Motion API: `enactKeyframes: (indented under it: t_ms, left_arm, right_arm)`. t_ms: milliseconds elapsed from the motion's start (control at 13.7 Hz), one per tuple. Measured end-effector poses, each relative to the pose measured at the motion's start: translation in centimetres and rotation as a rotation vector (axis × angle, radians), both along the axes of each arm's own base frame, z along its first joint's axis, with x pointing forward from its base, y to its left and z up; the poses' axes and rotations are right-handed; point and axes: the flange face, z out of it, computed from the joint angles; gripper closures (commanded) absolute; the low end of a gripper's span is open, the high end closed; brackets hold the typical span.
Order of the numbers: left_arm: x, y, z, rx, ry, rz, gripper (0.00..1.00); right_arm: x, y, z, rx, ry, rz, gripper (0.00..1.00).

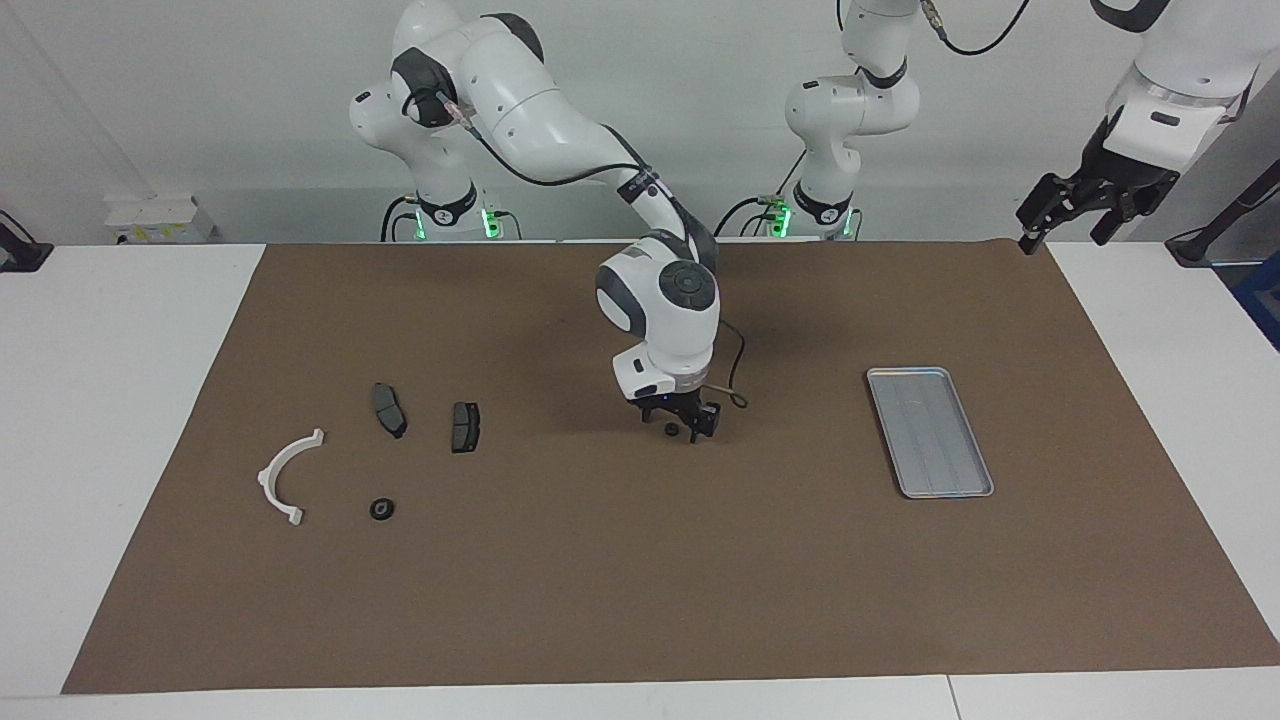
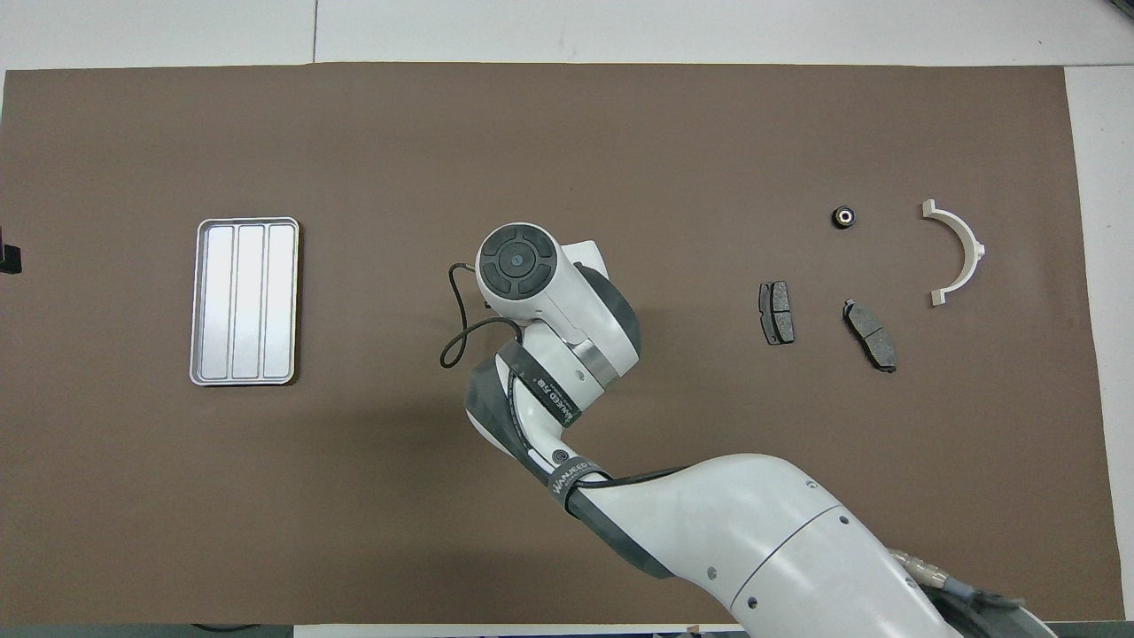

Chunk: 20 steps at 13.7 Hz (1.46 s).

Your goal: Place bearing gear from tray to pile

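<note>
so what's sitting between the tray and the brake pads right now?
Only the right gripper, down around a small bearing gear on the mat, as the facing view shows. The stretch from tray to nearest brake pad is otherwise bare.

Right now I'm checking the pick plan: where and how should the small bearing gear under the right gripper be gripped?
Probably across its round rim, from straight above: the bearing gear lies flat on the mat beneath the right gripper, whose fingers point down around it.
</note>
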Motion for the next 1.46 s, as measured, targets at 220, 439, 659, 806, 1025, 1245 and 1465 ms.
enactKeyframes:
  t_ms: [220,439,659,806,1025,1245,1465]
  left_arm:
    - [0.1,-0.6,-1.4,0.0,0.012,-0.011,0.0]
    - [0.0,-0.8,-2.6,0.0,0.012,-0.016,0.0]
    - [-0.4,-1.1,-2.7,0.0,0.008,-0.021,0.0]
    - [-0.6,-1.5,-2.9,0.0,0.011,-0.029,0.0]
    - [-0.9,-2.6,-3.1,0.0,0.016,-0.05,0.0]
    - [-1.0,-2.7,-3.2,0.001,0.018,-0.052,0.0]
    - [-1.2,-2.4,-3.0,0.001,0.015,-0.053,0.0]
  right_arm:
    - [0.0,0.0,0.0,0.001,-0.002,0.0,0.69]
    - [0.1,0.0,0.5,0.004,-0.007,-0.001,1.0]
    - [0.1,-0.1,0.6,0.003,-0.007,-0.002,1.0]
    - [0.2,-0.2,0.6,-0.001,-0.003,-0.002,1.0]
    - [2.1,-3.6,1.7,-0.065,0.061,0.064,1.0]
    - [7.6,-13.1,7.2,-0.071,0.087,0.241,1.0]
    - [10.9,-23.6,10.4,-0.061,0.094,0.439,1.0]
